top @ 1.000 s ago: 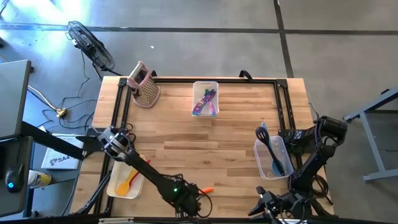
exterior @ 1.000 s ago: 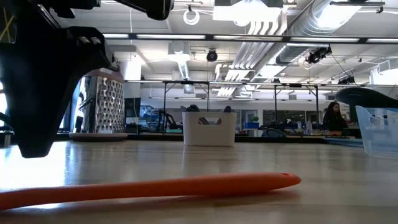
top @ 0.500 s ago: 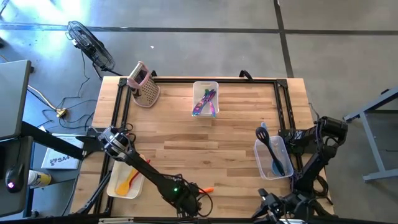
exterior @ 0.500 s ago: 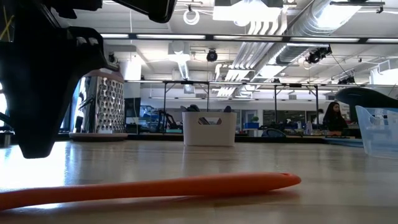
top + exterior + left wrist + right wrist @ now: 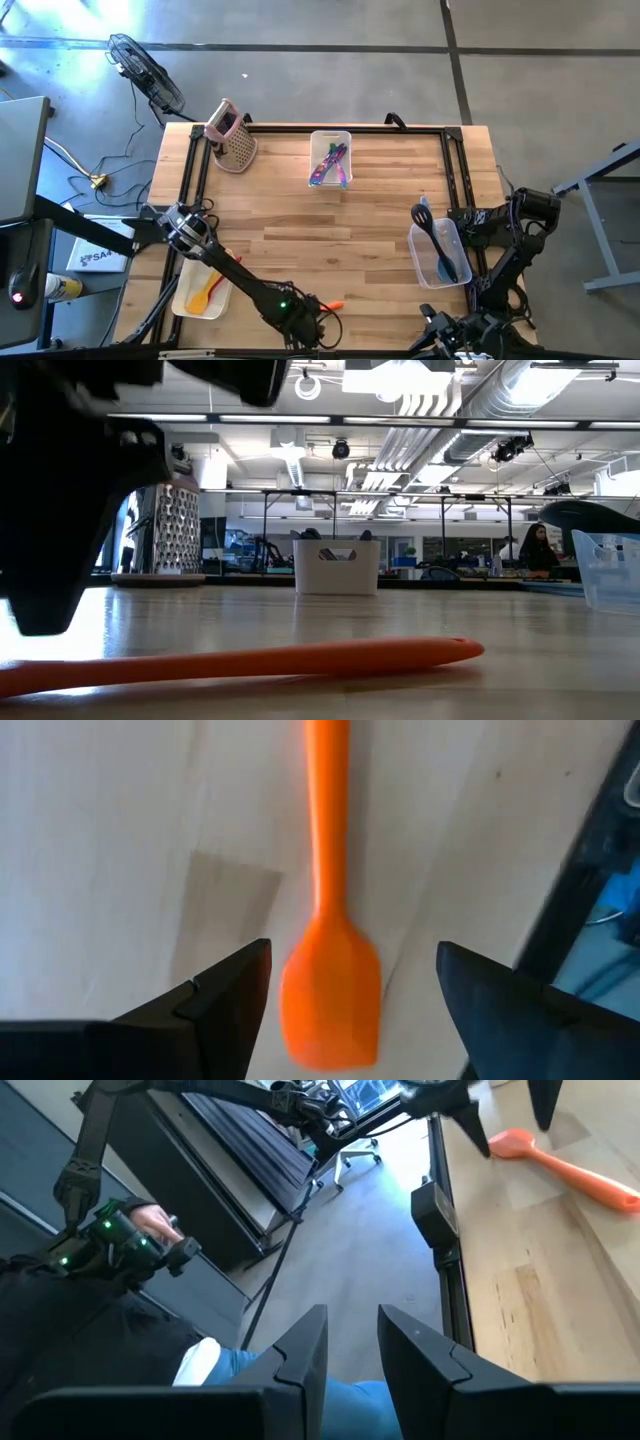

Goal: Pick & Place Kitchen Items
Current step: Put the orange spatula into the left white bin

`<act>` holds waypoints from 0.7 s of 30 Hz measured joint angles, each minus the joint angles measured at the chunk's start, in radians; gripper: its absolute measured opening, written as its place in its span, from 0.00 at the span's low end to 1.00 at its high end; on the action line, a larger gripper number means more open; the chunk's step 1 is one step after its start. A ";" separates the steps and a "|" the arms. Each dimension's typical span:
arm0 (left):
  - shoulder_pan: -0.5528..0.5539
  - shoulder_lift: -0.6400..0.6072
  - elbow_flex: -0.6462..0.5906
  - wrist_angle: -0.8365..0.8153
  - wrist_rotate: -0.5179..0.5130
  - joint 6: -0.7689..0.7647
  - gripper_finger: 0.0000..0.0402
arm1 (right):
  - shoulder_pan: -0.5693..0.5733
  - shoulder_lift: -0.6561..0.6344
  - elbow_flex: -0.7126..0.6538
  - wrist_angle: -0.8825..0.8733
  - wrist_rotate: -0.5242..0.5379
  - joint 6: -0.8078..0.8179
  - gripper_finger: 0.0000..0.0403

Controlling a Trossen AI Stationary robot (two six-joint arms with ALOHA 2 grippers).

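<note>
An orange spatula [image 5: 328, 970] lies flat on the table near its near edge; it also shows in the high view [image 5: 333, 304] and the low view [image 5: 260, 660]. My left gripper [image 5: 345, 1010] points down over the spatula's blade end. It is open, with one finger on each side of the blade, and touches nothing. In the high view it sits at the near edge [image 5: 308, 318]. My right gripper [image 5: 352, 1330] is open by a narrow gap and empty. It hangs off the table's near edge at the right [image 5: 450, 335].
A pink grater [image 5: 232, 135] stands at the far left. A white bin [image 5: 330, 160] with purple and blue utensils stands at the far middle, and a clear one with black and blue ones at the right. A white bin [image 5: 205, 290] holds yellow and orange ones. A person's hand [image 5: 150, 1230] shows beyond the near edge.
My left gripper has shifted a little over the orange spatula, still open. The spatula has not moved. My right arm has drawn back slightly toward the table's near edge.
</note>
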 joint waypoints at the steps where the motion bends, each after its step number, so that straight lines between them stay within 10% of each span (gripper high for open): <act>1: 0.000 0.005 -0.003 0.004 0.003 0.002 0.69 | -0.001 0.000 0.000 0.000 0.001 0.002 0.21; 21: 0.028 0.128 0.005 -0.084 0.021 0.001 0.69 | -0.004 0.000 0.000 0.006 0.024 0.025 0.21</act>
